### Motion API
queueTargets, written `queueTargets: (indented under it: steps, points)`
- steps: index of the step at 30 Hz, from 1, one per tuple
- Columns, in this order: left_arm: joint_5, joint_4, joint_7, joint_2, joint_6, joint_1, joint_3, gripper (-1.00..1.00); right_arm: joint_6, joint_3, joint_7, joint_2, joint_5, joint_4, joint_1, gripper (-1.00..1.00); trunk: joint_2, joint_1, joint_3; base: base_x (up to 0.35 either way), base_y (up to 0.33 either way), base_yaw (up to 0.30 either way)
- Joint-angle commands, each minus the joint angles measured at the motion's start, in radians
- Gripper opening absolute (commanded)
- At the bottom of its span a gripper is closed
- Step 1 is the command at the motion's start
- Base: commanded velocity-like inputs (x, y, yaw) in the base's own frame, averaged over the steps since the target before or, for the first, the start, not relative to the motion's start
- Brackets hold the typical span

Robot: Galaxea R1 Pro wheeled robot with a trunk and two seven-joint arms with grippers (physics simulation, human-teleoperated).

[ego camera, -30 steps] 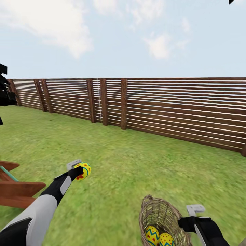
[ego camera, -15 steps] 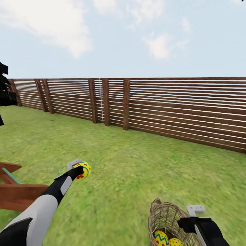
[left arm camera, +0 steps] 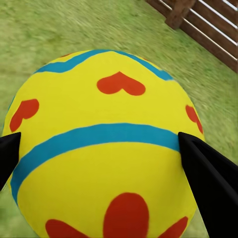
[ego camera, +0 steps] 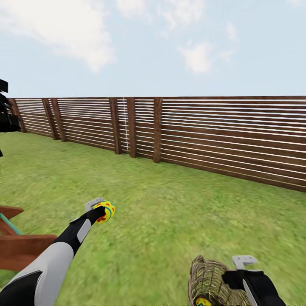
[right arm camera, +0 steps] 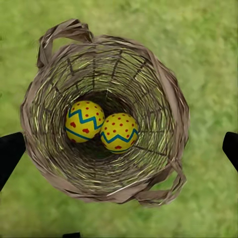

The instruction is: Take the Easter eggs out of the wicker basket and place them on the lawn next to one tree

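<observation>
The left gripper [ego camera: 102,211] pinched one Easter egg [left arm camera: 101,148] between its jaws. The right gripper [right arm camera: 119,148] hung with jaws spread above the wicker basket [right arm camera: 166,94], two eggs [right arm camera: 85,121] inside. Beyond lay lawn [ego camera: 170,204] and fence [ego camera: 212,131]. Judged best: descend centred, grip one egg squarely.

My left gripper [ego camera: 98,209], arm extended forward, clamps an egg [ego camera: 105,211]; my right gripper [ego camera: 243,264] hangs spread, low.
</observation>
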Motion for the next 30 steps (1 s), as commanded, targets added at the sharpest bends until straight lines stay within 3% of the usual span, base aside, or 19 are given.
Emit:
queueTargets:
  steps: [1, 7, 16, 28, 30]
  points:
    - [0.01, -0.001, -0.006, 0.0, 0.006, 0.0, 0.006, -1.0, 0.005, 0.0, 0.004, 0.0, 0.006, -0.002, -0.001, 1.0, -0.001, 0.0, -0.001, -0.126, 0.246, 0.0]
    - [0.01, -0.001, -0.006, 0.0, 0.005, 0.0, 0.006, -1.0, 0.005, 0.0, 0.004, 0.0, 0.005, -0.001, -0.001, 1.0, -0.001, 0.0, -0.001, -0.037, 0.292, 0.0]
    - [0.01, -0.001, -0.006, 0.0, 0.003, 0.0, 0.006, -1.0, 0.005, 0.0, 0.004, -0.001, 0.005, -0.002, -0.001, 1.0, -0.001, 0.0, -0.001, 0.254, 0.186, 0.0]
    - [0.01, -0.001, -0.006, -0.012, 0.0, 0.0, 0.004, -1.0, 0.005, -0.001, 0.004, -0.003, 0.006, -0.003, -0.001, 1.0, -0.001, 0.0, -0.001, 0.192, -0.015, 0.0]
    - [0.01, 0.0, -0.006, -0.02, 0.0, 0.0, 0.005, -1.0, 0.006, -0.018, 0.004, -0.004, 0.006, -0.003, -0.001, 1.0, -0.001, 0.0, -0.001, 0.019, -0.005, 0.0]
